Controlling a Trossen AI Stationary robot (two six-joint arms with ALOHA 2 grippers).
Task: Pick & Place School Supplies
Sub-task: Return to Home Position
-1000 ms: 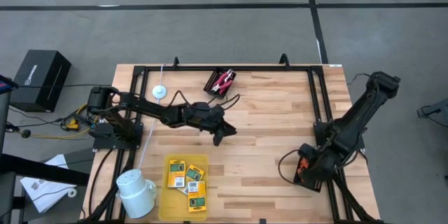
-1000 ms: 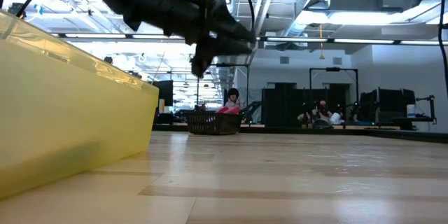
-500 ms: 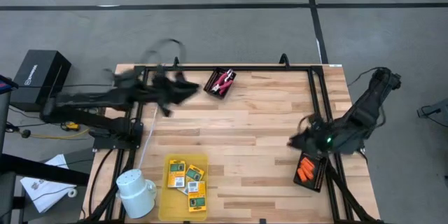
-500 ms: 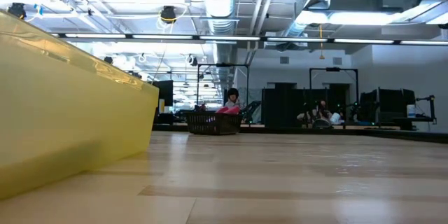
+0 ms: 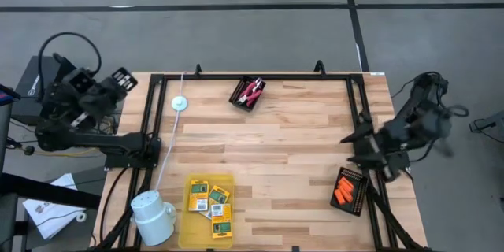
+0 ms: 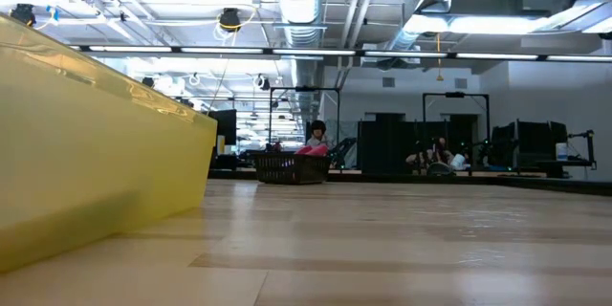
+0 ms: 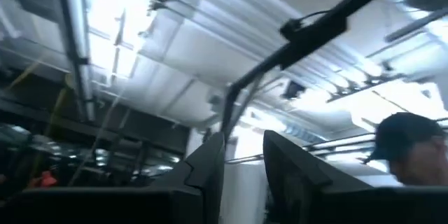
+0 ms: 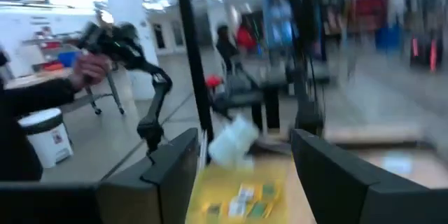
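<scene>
Several yellow-and-green packets [image 5: 211, 203] lie flat in a yellow tray [image 5: 189, 228] near the front edge; the right wrist view also shows the packets [image 8: 246, 199]. Orange pieces [image 5: 344, 190] fill a small black tray at the front right. The red-handled tool [image 5: 250, 91] lies in a black basket [image 5: 239, 98] at the far edge. My left gripper [image 5: 120, 79] is folded back past the table's left edge, pointing up at the ceiling, and it is open [image 7: 245, 175] with nothing in it. My right gripper [image 5: 350, 138] hovers level above the right side, part open [image 8: 245, 175] and holding nothing.
A white mug [image 5: 153, 214] lies at the front left beside the yellow tray. A small white disc [image 5: 180, 103] sits at the far left. A black frame [image 5: 260, 76] rims the table. The yellow tray's wall [image 6: 96, 153] fills the left of the low view. People show in the room beyond.
My left gripper has drawn back from the table's middle, past the left edge and upward, tipping to point at the ceiling. My right gripper has risen from over the orange pieces' tray and turned level, facing the table's left. Nothing on the table has moved.
</scene>
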